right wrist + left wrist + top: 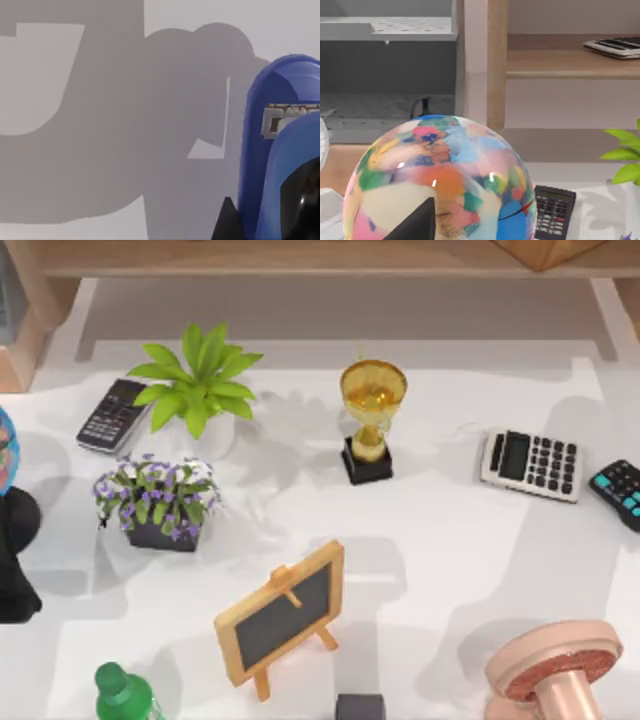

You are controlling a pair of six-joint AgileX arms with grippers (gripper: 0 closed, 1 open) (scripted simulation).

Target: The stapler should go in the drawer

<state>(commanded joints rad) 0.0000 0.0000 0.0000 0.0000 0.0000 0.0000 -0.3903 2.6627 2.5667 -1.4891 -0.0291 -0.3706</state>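
Observation:
The stapler is blue with a metal plate and a black part. It shows against the white table, very close in the right wrist view. A dark tip of my right gripper shows just beside it; whether they touch is unclear. A grey drawer unit with a black handle stands at the back, behind a colourful globe. A dark tip of my left gripper hangs right in front of that globe.
On the table stand a gold trophy, a leafy plant, a purple flower pot, a small chalkboard, a green bottle and a pink stand. Calculators lie at left and right. A wooden shelf runs behind.

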